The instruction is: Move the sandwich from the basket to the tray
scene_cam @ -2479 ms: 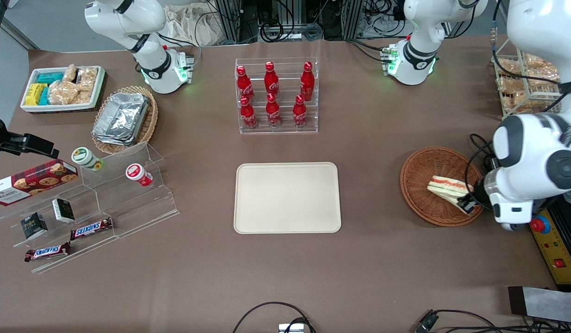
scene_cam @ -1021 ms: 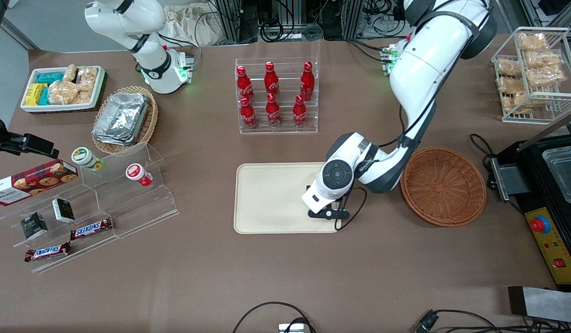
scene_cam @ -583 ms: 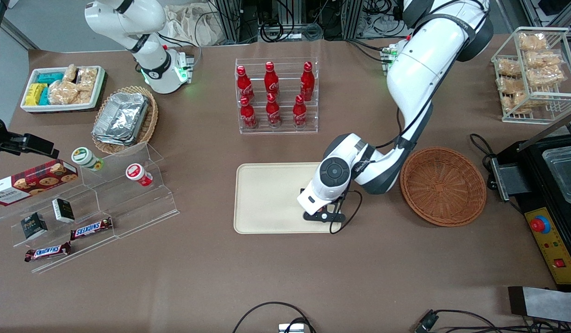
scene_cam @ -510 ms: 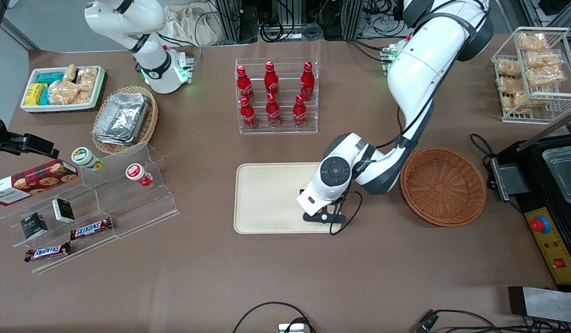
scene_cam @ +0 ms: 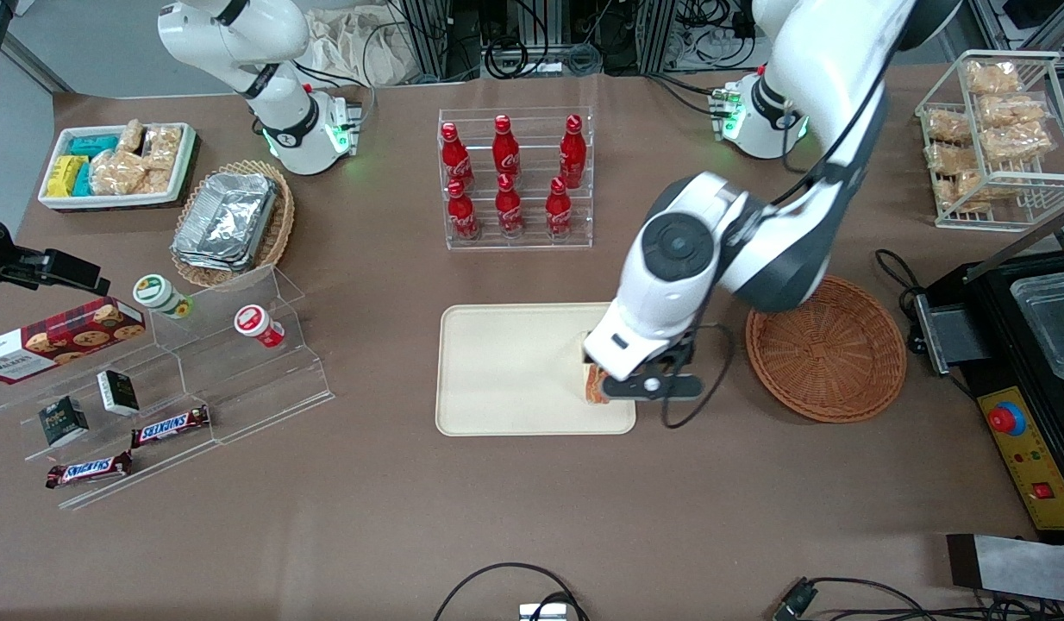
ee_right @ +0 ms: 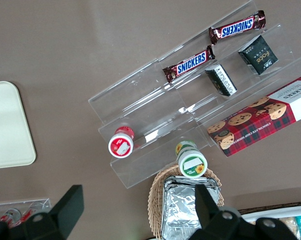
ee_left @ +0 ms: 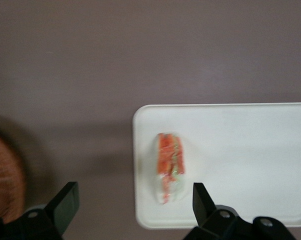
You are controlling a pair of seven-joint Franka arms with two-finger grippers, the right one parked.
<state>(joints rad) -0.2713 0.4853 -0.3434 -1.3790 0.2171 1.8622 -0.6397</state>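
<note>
The sandwich [ee_left: 170, 165], a white wedge with red-orange and green filling, lies on the cream tray [ee_left: 250, 150] near the corner closest to the basket. In the front view only a sliver of the sandwich [scene_cam: 593, 385] shows under the wrist, on the tray [scene_cam: 515, 362]. My left gripper [ee_left: 135, 202] is open and empty, raised above the sandwich and the tray's corner, with its black fingertips [ee_left: 65, 200] wide apart. In the front view the gripper [scene_cam: 640, 384] shows below the wrist, over the tray's edge. The round reddish-brown basket [scene_cam: 825, 345] stands beside the tray with nothing in it.
A clear rack of red cola bottles [scene_cam: 515, 177] stands farther from the front camera than the tray. A white wire rack of bagged pastries [scene_cam: 998, 138] is at the working arm's end. Clear stepped shelves with snacks [scene_cam: 170, 379] lie toward the parked arm's end.
My left gripper carried the sandwich from the basket to the tray, let it go there, and has now risen above it, open. The basket has nothing in it.
</note>
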